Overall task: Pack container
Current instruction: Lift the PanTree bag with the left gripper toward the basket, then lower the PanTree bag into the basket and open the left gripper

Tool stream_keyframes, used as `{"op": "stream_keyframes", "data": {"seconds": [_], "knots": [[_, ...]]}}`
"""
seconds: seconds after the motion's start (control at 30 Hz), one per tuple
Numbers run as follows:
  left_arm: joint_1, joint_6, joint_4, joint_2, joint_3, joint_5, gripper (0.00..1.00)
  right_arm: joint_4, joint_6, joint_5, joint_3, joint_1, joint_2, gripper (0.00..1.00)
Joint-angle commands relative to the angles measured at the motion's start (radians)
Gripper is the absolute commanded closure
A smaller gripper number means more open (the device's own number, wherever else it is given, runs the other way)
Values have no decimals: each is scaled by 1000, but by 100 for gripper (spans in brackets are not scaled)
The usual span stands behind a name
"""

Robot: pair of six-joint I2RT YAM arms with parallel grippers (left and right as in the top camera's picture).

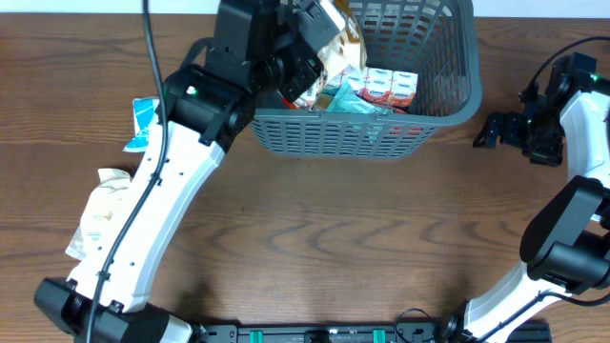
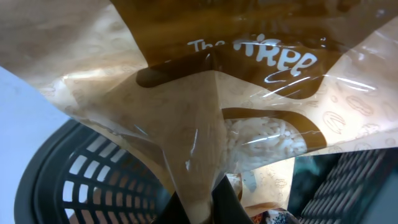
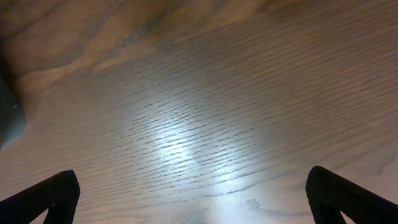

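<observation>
Clamping tan crinkly film snack bag (image 2: 261,99) in left gripper (image 1: 316,59) above dark grey lattice plastic basket (image 1: 448,110) | bag likely light, slippery: grip seam | right gripper (image 3: 194,193) apart.

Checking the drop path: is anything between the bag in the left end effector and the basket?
Nothing visible. The left end effector holds the tan bag directly over the left side of the basket, inside its walls. Only packets already in the basket lie below.
</observation>
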Motion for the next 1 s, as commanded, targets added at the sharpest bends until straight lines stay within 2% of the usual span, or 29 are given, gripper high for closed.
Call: {"op": "stream_keyframes", "data": {"seconds": [0.0,0.17,0.37,0.73,0.83,0.9,0.93,0.97], "knots": [[4,147,-5,11,43,5,94,-2,-13,-1,-4,8,6,1],[4,210,-11,67,43,-51,94,-9,-13,-4,-4,8,6,1],[4,322,-15,182,43,-51,94,-13,-13,-5,-4,8,6,1],[4,311,-50,251,43,-69,92,-16,-13,-5,-4,8,6,1],[3,309,-74,250,43,-70,37,-19,-13,-5,-4,8,6,1],[3,275,-80,248,43,-85,10,-19,-13,-5,-4,8,6,1],[4,249,-79,243,43,-89,3,-19,-13,-5,-4,8,6,1],[4,240,-79,240,43,-88,0,-19,-13,-5,-4,8,6,1]]}}
